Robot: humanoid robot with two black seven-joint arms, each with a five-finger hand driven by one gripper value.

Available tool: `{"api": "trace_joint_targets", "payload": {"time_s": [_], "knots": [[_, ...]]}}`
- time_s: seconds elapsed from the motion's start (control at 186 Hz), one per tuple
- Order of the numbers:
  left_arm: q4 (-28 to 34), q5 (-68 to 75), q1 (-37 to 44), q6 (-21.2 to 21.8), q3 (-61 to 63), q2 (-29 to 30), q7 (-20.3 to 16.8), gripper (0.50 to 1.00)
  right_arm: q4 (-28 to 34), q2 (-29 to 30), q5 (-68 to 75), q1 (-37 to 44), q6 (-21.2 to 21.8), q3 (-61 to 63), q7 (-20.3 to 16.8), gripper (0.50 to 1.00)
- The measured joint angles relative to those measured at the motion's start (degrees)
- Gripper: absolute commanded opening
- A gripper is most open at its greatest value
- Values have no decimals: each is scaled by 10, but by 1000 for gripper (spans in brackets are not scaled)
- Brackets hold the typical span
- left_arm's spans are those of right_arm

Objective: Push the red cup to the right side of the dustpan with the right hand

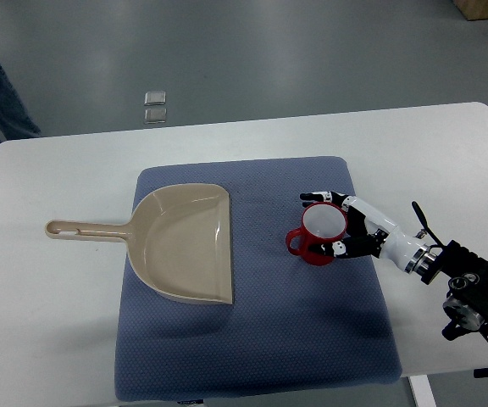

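The red cup [322, 235] stands upright on the blue mat [252, 339], well to the right of the dustpan [185, 242], with its handle pointing left. The right hand [346, 227] cups it from the right, fingers [316, 197] curled around the far rim and the thumb low on the near side, touching it or very nearly. As I see it, the risk is a tip: a push high on the rim, or the mat's nap dragging at the base, could topple the cup instead of sliding it.
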Motion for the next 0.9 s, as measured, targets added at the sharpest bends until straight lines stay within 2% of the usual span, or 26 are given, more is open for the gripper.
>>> {"api": "trace_joint_targets", "payload": {"time_s": [0.902], "knots": [[-1,0,1,0,-1,0,3,1000,-10,0,2,2,0,0,8,924]]}}
